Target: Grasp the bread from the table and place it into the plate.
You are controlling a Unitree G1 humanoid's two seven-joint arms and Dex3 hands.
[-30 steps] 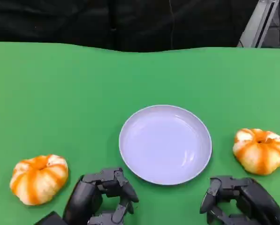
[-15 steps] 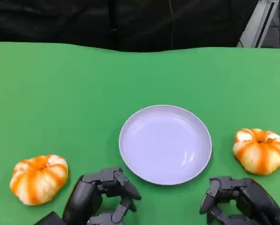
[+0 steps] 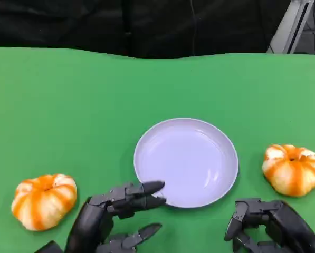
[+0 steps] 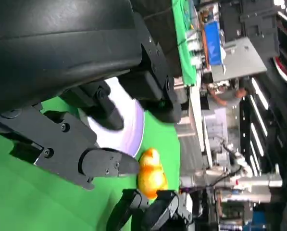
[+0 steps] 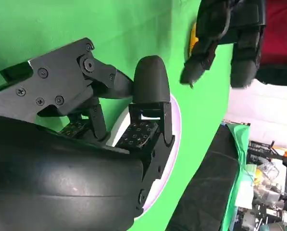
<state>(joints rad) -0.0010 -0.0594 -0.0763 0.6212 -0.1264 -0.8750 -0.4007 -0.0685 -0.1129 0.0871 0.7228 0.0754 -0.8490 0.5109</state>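
Lying on the green tabletop, two pumpkin-shaped orange-and-white breads are seen either side of the plate: one bread well to the plate's left, the other bread just beside its right rim, neither touching it. The left hand is held at the plate's near-left edge with fingers spread apart and nothing in them; the right hand is held near the plate's near-right side, fingers curled in on nothing. The bread is judged light, soft and easily crushed, its ribbed crust offering fair grip; a gentle hold across its widest middle, fingers and thumb on opposite sides, is advised. The plate holds nothing, so no placing has been done.
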